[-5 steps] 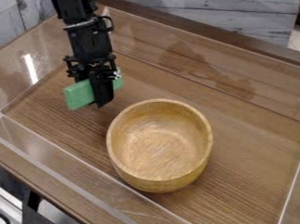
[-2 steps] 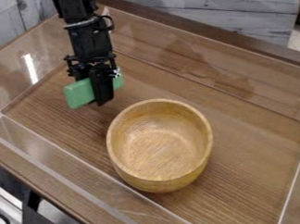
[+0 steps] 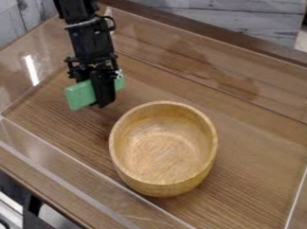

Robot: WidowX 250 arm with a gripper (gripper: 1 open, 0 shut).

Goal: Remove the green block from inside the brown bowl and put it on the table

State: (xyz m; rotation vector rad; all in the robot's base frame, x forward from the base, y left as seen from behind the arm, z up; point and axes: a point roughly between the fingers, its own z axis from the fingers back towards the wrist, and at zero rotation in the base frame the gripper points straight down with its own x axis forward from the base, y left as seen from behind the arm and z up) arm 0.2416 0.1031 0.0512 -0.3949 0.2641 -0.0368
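Keep clear of the clear plastic wall (image 3: 18,62) at the far left, and aim for the bare wood of the table (image 3: 55,125) just in front. Lower the green block (image 3: 81,96) gently there, out of the brown bowl and to its left, probably just above the wood or already touching; impossible to tell which from this view. Clamped on the block, by the look of it, with both fingers of the gripper (image 3: 100,94). Press no harder than needed on contact, then open slowly and evenly, so as not to drag or flip the block. Lift straight up afterwards, without swinging right into the brown bowl (image 3: 164,149), near enough to deserve some care.

As for direction: from the larger green part at left, across behind the dark fingers, to a small green bit at right. Long axis roughly sideways across the view, rising a little towards the right, so pointing past the far side of the bowl rather than into it. Hard to judge any tilt towards or away from the camera.
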